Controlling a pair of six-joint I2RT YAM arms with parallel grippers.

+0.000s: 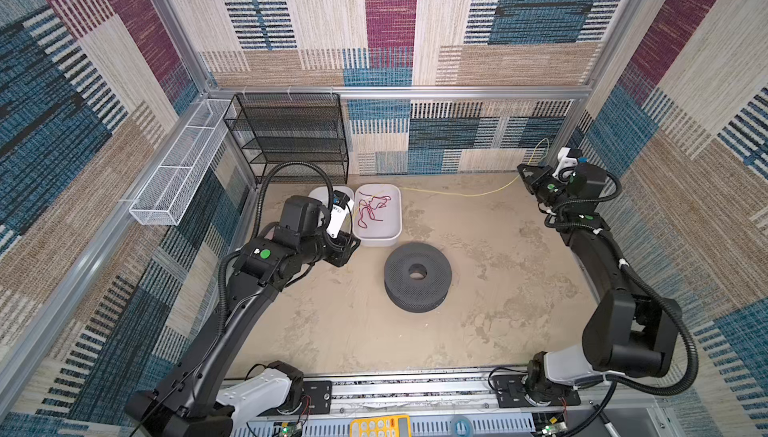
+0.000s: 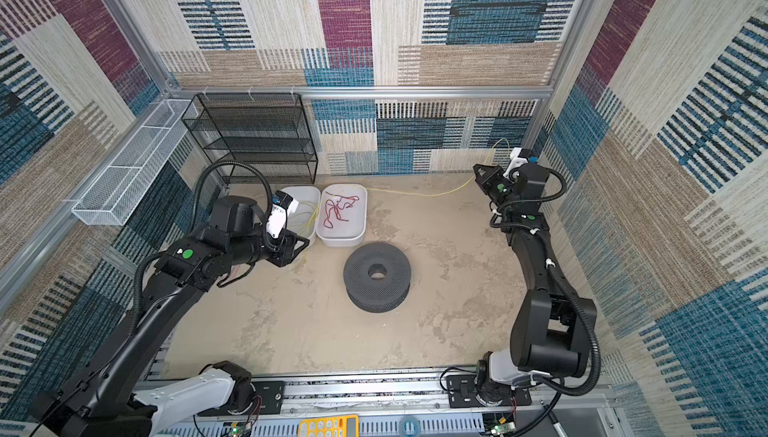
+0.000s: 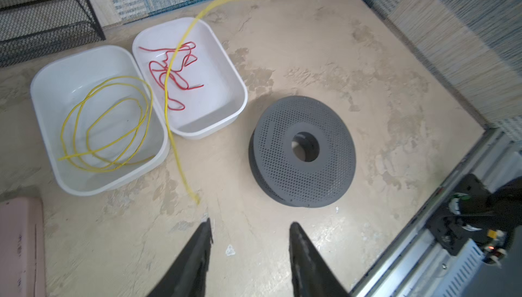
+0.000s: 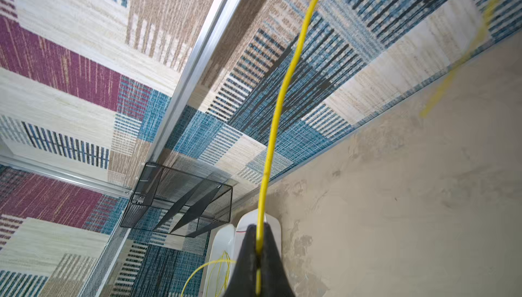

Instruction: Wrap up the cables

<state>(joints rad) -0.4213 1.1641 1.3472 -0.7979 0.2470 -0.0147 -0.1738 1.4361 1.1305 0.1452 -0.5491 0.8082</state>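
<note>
The right hand [image 4: 258, 229], pinched shut on the yellow cable [image 4: 279, 103] near the far right corner, anchors a line that runs leftward across the table [image 3: 353, 55] and over a white tub [image 3: 206, 134] to a loose end just ahead of the empty, half-open left hand [image 3: 250, 222], with more coils in a second tub [image 3: 45, 106].

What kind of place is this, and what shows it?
Probably a robot test booth: left arm and right arm bolted to a metal rail, carpet-covered walls, staged tubs of wire.
</note>
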